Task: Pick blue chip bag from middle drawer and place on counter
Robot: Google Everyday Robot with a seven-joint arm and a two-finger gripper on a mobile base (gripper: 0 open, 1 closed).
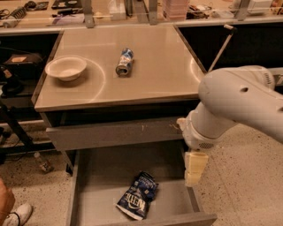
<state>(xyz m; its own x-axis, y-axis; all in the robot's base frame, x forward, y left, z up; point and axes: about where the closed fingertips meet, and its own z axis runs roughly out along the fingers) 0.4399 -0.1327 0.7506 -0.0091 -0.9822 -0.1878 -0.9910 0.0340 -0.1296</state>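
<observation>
The blue chip bag (pixel 138 195) lies crumpled on the flat bottom of the open middle drawer (pixel 101 181), near its front edge. My gripper (pixel 194 170) hangs from the white arm (pixel 239 101) at the drawer's right side, pointing down, about a hand's width to the right of the bag and a little above the drawer floor. It holds nothing that I can see. The counter (pixel 154 75) is the shiny beige top of the cabinet, above the drawer.
A white bowl (pixel 66 67) sits on the counter's left and a blue-and-white can (pixel 124 62) lies near its middle. A closed drawer front (pixel 115 132) is above the open drawer. A cluttered shelf (pixel 132 9) runs along the back. A shoe (pixel 15 215) is at bottom left.
</observation>
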